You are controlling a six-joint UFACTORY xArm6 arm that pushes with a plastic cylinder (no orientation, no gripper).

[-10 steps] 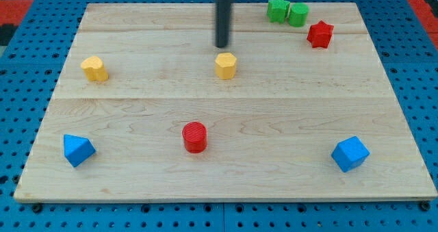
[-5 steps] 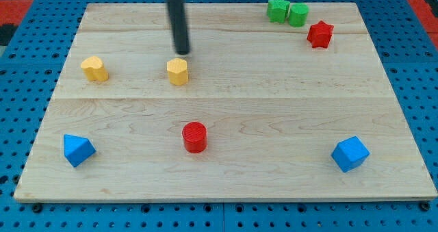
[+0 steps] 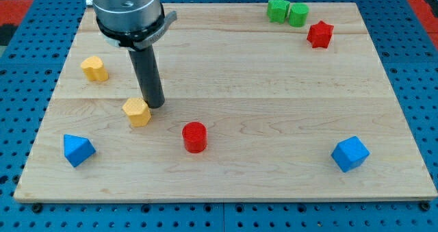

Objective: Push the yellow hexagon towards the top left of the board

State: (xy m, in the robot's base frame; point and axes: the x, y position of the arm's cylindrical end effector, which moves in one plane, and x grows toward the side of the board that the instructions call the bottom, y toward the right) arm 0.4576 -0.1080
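Observation:
The yellow hexagon (image 3: 137,112) lies on the wooden board (image 3: 274,88), left of centre and a little below the middle. My tip (image 3: 155,105) stands just to its upper right, touching or nearly touching it. The rod rises from there to the arm's grey body at the view's top left.
A second yellow block (image 3: 95,68) sits at the left. A red cylinder (image 3: 194,137) lies just right of the hexagon. A blue block (image 3: 77,150) is at bottom left, a blue cube (image 3: 350,153) at bottom right. Two green blocks (image 3: 287,11) and a red star (image 3: 319,34) are top right.
The yellow hexagon has slid from the board's centre to the left and downward. My tip has followed it left and down, and more of the arm shows now.

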